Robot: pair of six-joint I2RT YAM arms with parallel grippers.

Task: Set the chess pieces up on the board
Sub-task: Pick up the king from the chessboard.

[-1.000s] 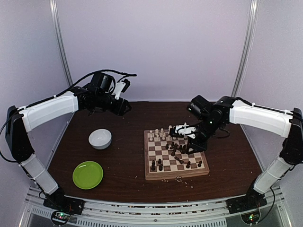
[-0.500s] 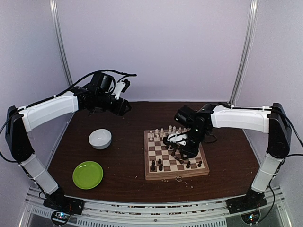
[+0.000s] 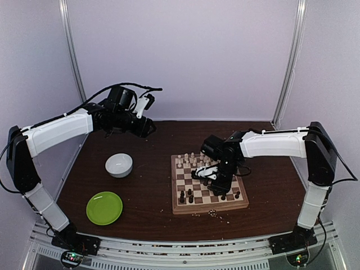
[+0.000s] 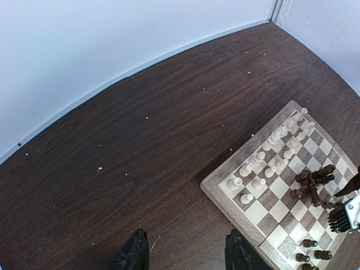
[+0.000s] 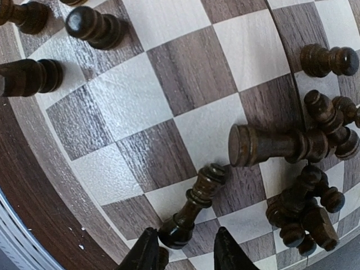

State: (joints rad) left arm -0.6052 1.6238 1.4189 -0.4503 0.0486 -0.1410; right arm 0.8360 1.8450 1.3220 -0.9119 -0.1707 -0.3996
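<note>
The board (image 3: pixel 208 208) lies right of the table's middle. Cream chess pieces (image 3: pixel 191 159) stand in two rows along its far edge. Dark chess pieces (image 3: pixel 187 197) stand near the front, and more lie heaped (image 5: pixel 306 211) in the middle. My right gripper (image 3: pixel 214 176) is low over that heap. In the right wrist view it (image 5: pixel 185 245) is open, and the base of a fallen dark piece (image 5: pixel 198 201) sits between its fingers, close to the left one. My left gripper (image 3: pixel 147 128) hangs high at the back left. Its jaws (image 4: pixel 185 250) are open over bare table with nothing between them.
A white bowl (image 3: pixel 119 165) and a round green plate (image 3: pixel 104 207) sit left of the board. Pale crumbs (image 3: pixel 214 212) lie just in front of the board. The left wrist view shows the board's corner (image 4: pixel 225 188) and the cream rows (image 4: pixel 264 163).
The right arm has swung left and down over the board's middle, and its jaws have widened. The left arm has not moved.
</note>
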